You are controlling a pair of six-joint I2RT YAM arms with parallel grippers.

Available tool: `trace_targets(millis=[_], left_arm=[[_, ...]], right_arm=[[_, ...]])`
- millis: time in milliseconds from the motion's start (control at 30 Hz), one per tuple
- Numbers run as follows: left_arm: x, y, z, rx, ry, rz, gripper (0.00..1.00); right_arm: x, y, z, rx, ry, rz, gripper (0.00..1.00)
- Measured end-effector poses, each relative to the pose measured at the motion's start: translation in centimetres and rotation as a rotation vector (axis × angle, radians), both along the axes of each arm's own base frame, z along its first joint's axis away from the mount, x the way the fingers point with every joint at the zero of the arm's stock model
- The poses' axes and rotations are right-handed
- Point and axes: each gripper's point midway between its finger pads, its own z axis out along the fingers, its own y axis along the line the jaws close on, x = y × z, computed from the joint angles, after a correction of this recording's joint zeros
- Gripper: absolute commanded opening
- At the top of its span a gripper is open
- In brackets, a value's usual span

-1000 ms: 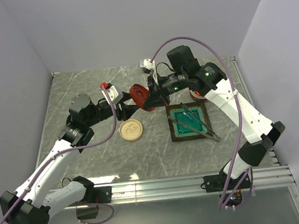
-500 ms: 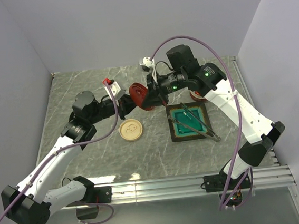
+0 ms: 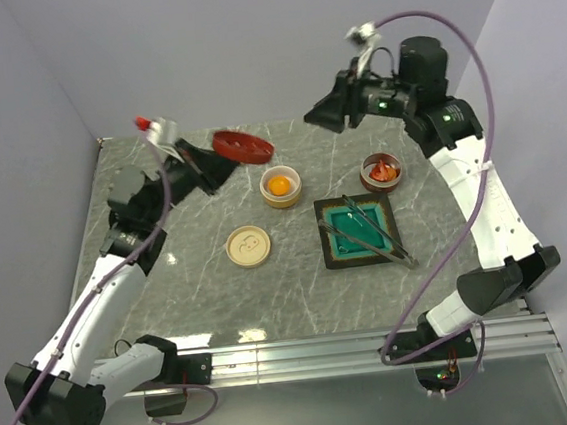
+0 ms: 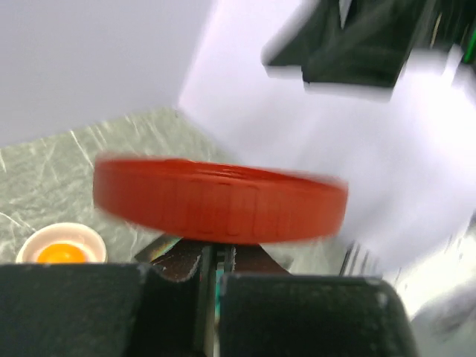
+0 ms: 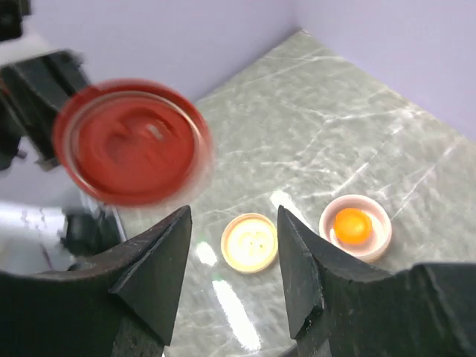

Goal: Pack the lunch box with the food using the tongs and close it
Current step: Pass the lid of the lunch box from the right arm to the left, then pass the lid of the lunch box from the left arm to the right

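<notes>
My left gripper (image 3: 209,169) (image 4: 217,256) is shut on the edge of a round red lid (image 3: 242,144) (image 4: 219,199) (image 5: 130,141), held in the air over the back left of the table. High at the back, my right gripper (image 3: 317,116) (image 5: 234,260) stands open and holds nothing. An orange disc of food (image 3: 279,185) (image 5: 352,224) lies in a cream cup (image 3: 282,199) (image 4: 63,232). Red shrimp-like food (image 3: 384,169) sits in a red cup (image 3: 364,175). The silver tongs (image 3: 378,233) lie across the teal dish.
A cream lid (image 3: 249,247) (image 5: 251,242) lies flat on the marble table (image 3: 170,284), left of the teal dish. Grey walls close in the back and both sides. A metal rail (image 3: 307,353) runs along the near edge.
My right gripper opened, let go of the red lid and swung up to the back right. My left gripper shut on the lid and carried it to the back left, bringing the cream cup into view.
</notes>
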Motion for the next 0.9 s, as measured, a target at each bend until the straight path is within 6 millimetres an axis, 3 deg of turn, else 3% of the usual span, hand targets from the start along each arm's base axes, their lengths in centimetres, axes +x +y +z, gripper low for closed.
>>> trace_targets(millis=[100,233,333,400,533,667,800,900], left_arm=[[2.3,2.9,2.5,-0.159,0.112,0.109,0.01],[5.2,5.8,4.7,-0.362,0.246,0.22,0.01],[6.4,6.1,3.7,-0.443,0.373,0.252,0.01],[7.4,6.1,2.3,-0.482,0.485,0.282,0.01],[8.9,5.9,-0.2,-0.521,0.67,0.325,0.01],[9.1,4.9,-3.0,-0.511,0.827,0.304,0.01],[8.3,3.3,-4.8,-0.477,0.947,0.215,0.01],[7.4,2.4,-5.8,-0.466,1.023,0.149,0.01]], right_arm=[[2.6,-2.9,-0.4,0.107,0.091,-0.132,0.57],[4.1,-3.1,-3.9,0.227,0.291,-0.196,0.55],[4.5,-2.3,-7.8,0.277,0.445,-0.225,0.55],[4.4,-1.8,-9.3,0.262,0.484,-0.247,0.54],[3.5,0.7,-8.9,0.129,0.262,-0.24,0.54],[1.0,2.8,-6.5,-0.019,-0.074,-0.161,0.53],[1.1,1.0,-4.9,-0.168,-0.37,-0.168,0.53],[0.2,-0.7,-6.0,-0.264,-0.543,-0.162,0.52]])
